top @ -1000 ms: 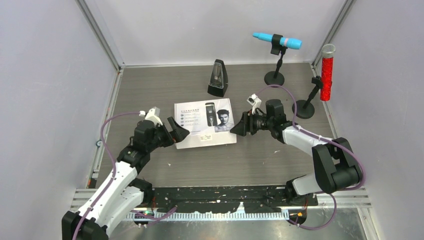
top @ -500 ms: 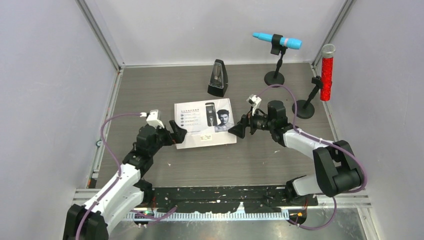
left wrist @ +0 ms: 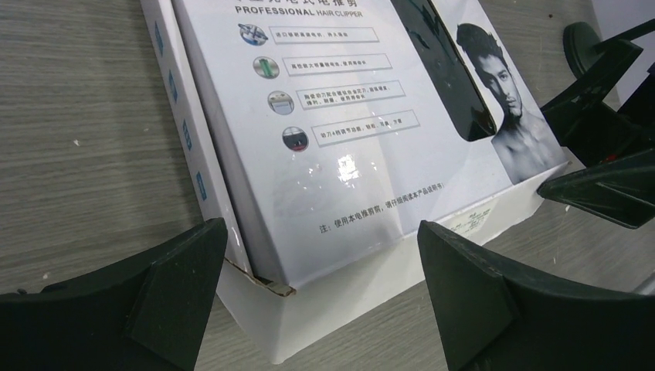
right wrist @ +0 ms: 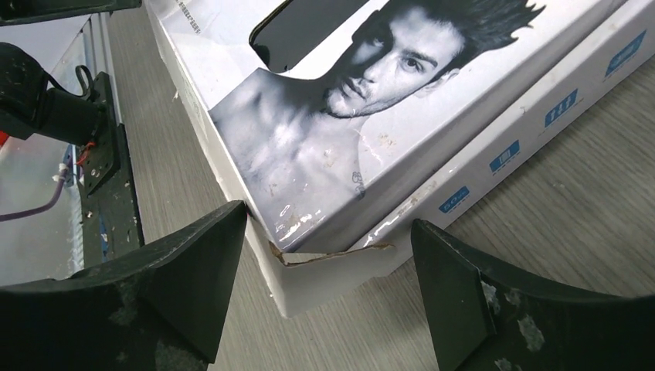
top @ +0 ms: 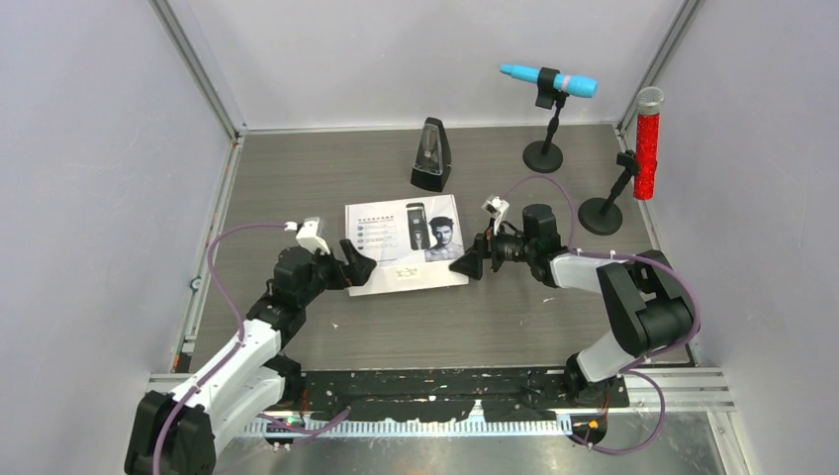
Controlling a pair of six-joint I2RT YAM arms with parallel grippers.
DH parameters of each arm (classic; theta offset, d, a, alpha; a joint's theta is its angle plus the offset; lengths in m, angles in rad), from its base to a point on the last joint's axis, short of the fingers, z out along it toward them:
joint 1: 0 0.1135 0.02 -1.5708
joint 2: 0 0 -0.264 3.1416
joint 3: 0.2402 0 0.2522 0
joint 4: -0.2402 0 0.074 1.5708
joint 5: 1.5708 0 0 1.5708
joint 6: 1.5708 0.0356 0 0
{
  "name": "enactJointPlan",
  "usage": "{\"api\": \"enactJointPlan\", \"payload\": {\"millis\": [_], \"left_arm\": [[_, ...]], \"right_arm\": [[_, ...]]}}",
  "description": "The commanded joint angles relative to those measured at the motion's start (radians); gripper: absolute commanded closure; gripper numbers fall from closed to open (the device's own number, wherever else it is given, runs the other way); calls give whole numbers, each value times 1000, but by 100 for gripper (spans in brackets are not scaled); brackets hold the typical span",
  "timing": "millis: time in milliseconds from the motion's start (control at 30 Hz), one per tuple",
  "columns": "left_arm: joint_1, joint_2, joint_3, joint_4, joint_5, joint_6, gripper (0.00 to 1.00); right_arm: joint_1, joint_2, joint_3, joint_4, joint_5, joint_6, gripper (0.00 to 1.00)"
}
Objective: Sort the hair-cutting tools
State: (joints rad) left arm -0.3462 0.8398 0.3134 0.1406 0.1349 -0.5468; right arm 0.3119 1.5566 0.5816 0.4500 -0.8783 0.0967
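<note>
Glossy white cardboard: one clipper box [top: 406,244] lies flat in the middle of the bench [top: 297,178]. It looks closed, and the tools are probably inside, though none shows. It should be light, slick on its printed top and easy to crush, so the lid's side walls by the frayed near corners are the place to take hold. The left hand [top: 358,262] and right hand [top: 473,255] flank those corners, both spread wide and gripping nothing. Behind stand one metronome [top: 430,155] and two microphones [top: 547,79].
</note>
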Motion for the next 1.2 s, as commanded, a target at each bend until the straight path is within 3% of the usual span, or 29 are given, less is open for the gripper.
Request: {"api": "enactJointPlan", "payload": {"millis": [0, 200, 467, 733, 1167], "left_arm": [[-4, -32, 62, -112, 61, -60, 2], [-4, -33, 147, -322, 122, -143, 2], [-4, -22, 219, -469, 159, -203, 2], [-4, -11, 279, -563, 187, -253, 2], [-4, 4, 300, -602, 167, -274, 2]], "right_arm": [[1, -27, -14, 87, -23, 126, 13], [1, -40, 48, -131, 13, 198, 20], [1, -81, 100, -365, 67, 310, 34], [1, -98, 117, -427, 83, 407, 43], [1, -109, 85, -411, 122, 469, 41]]}}
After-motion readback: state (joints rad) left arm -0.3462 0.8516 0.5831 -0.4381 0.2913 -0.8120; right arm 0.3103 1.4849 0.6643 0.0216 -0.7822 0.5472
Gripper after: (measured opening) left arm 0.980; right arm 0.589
